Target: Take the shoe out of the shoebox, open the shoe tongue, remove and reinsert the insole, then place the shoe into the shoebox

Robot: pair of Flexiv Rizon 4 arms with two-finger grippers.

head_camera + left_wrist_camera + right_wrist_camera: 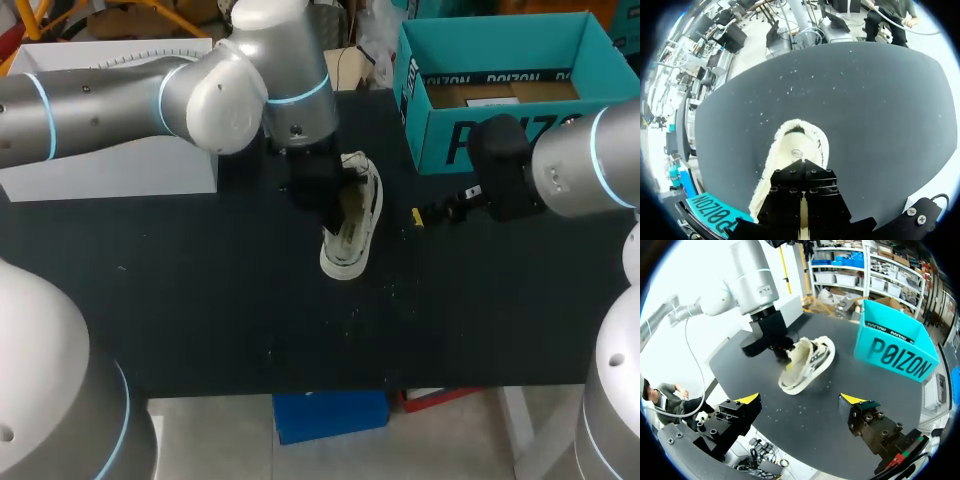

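A white shoe [352, 235] stands upright on its sole in the middle of the black table [200, 300]. My left gripper [322, 200] is at the shoe's opening, shut, and the cream fleecy shoe stretches out ahead of its fingers. From the right wrist, the insole [799, 351] is still inside the shoe [815, 365] beside the left gripper [784, 352]. My right gripper [430, 214] hangs wide open to the right of the shoe with nothing between its fingers [801, 399]. The teal shoebox [500, 140] stands open at the back right.
A white box [110, 165] sits at the back left under my left arm. The shoebox [895, 357] is close behind the right arm. Bare table lies in front of the shoe, up to the front edge [330, 385].
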